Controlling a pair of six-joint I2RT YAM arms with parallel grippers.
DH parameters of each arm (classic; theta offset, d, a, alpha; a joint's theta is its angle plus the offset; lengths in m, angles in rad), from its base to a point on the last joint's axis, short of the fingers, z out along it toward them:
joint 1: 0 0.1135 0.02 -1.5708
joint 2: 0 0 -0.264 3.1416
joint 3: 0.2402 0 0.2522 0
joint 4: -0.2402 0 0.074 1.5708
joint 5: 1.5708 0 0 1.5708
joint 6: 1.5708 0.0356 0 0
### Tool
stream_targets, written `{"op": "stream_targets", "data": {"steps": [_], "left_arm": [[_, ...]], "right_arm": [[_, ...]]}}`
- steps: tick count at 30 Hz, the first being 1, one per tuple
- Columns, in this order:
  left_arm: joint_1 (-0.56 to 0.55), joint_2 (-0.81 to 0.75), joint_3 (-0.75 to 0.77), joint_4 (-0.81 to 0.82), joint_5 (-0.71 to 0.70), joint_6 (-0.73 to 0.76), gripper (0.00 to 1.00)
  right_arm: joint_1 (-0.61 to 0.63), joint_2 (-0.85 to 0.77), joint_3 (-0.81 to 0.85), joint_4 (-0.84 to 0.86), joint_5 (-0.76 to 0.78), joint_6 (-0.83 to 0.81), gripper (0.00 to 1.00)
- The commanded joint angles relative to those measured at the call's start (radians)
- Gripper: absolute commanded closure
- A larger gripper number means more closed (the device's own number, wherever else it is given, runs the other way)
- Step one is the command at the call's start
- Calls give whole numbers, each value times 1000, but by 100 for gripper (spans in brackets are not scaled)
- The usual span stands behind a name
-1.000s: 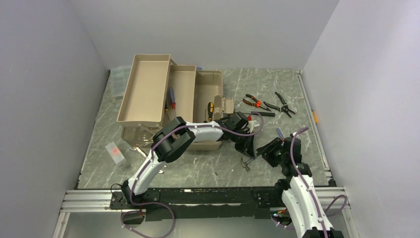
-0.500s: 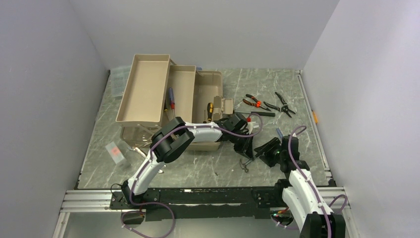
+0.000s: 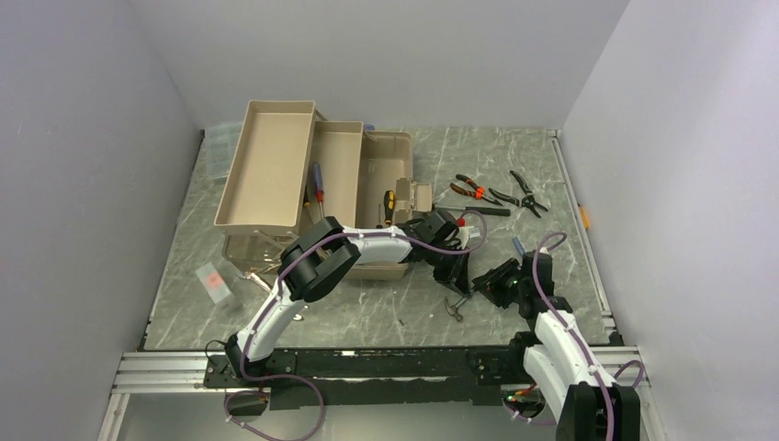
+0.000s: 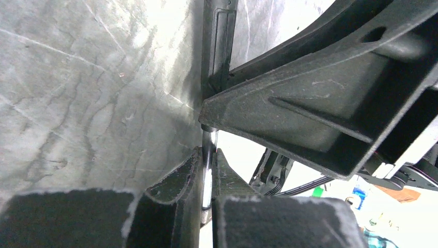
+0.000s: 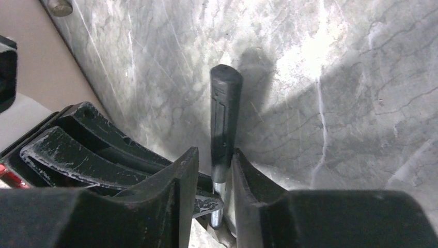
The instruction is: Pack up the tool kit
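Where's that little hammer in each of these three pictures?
Top external: the hammer is low centre, just in front of the toolbox.
Left wrist: the hammer is top centre, black handle running upward.
Right wrist: the hammer is dead centre, handle pointing up.
Shared landmark: the grey marbled table.

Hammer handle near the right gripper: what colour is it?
The hammer handle is plain matte black; the right wrist view shows it best.

The left claw [image 4: 207, 155] clamps the hammer [image 4: 219, 46] at its shaft.
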Motion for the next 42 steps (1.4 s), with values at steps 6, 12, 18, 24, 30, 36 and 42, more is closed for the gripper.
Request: {"op": "stream_targets", "data": {"steps": [6, 12, 18, 24, 30, 36, 42], "left_arm": [[-2, -40, 53, -94, 21, 71, 100], [-6, -62, 87, -149, -10, 103, 100], [-9, -100, 115, -212, -79, 135, 58], [-13, -138, 152, -251, -148, 174, 46], [-34, -204, 205, -351, -334, 256, 43], [-39, -339, 186, -422, -520, 321, 41], [4, -630, 79, -472, -618, 369, 39]], "right_arm": [[-1, 45, -4, 54, -5, -22, 78], [0, 62, 12, 45, -14, -38, 100], [0, 0, 88, -61, 47, -76, 100], [-1, -17, 131, -119, 82, -102, 100], [-2, -38, 134, -124, 88, -102, 100], [-1, -57, 207, -152, 87, -136, 100], [1, -77, 388, -218, 23, -234, 100]]}}
